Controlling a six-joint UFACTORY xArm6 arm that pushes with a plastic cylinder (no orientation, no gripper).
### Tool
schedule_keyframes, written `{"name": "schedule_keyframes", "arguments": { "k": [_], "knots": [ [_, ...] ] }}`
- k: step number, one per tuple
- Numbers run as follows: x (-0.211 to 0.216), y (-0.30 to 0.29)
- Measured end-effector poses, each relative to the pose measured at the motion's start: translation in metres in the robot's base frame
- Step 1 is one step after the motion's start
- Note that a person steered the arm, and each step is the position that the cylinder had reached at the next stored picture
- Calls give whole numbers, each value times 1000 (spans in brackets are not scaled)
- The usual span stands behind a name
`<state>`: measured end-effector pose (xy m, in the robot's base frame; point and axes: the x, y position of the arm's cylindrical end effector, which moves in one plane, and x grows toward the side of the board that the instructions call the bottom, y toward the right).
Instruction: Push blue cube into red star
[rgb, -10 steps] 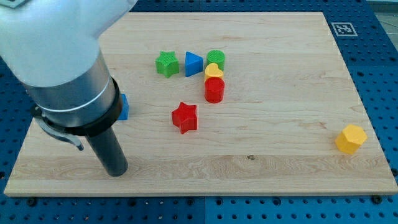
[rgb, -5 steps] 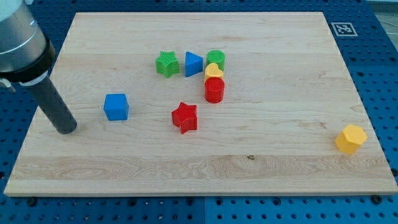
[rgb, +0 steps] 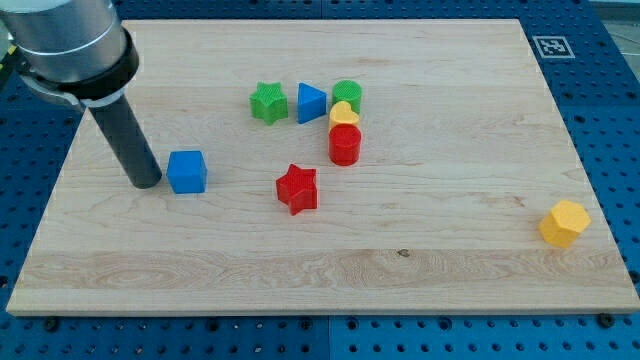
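The blue cube (rgb: 187, 171) sits on the wooden board at the view's left of centre. The red star (rgb: 297, 188) lies to its right, slightly lower, with a gap of bare board between them. My tip (rgb: 147, 183) rests on the board just left of the blue cube, very close to its left face; I cannot tell if they touch.
A cluster stands above the red star: green star (rgb: 268, 102), blue triangle (rgb: 311, 103), green cylinder (rgb: 347, 95), yellow heart (rgb: 344, 114), red cylinder (rgb: 344, 145). A yellow hexagon (rgb: 563, 222) sits near the right edge of the wooden board (rgb: 450, 260).
My tip has swung from the board's lower left up and around to the left edge, then right to just beside the blue cube's left face. No block has moved.
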<state>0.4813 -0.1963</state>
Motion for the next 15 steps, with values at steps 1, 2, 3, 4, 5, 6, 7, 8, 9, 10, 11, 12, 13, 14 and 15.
{"name": "schedule_keyframes", "arguments": {
  "k": [1, 2, 3, 4, 5, 6, 7, 8, 9, 10, 11, 12, 13, 14, 15],
  "knots": [
    [0, 4],
    [0, 4],
    [-10, 5],
    [-17, 22],
    [-16, 42],
    [3, 43],
    [24, 43],
    [23, 43],
    [7, 43],
    [-9, 50],
    [-7, 75],
    [-3, 92],
    [14, 93],
    [37, 93],
    [57, 93]
  ]
}}
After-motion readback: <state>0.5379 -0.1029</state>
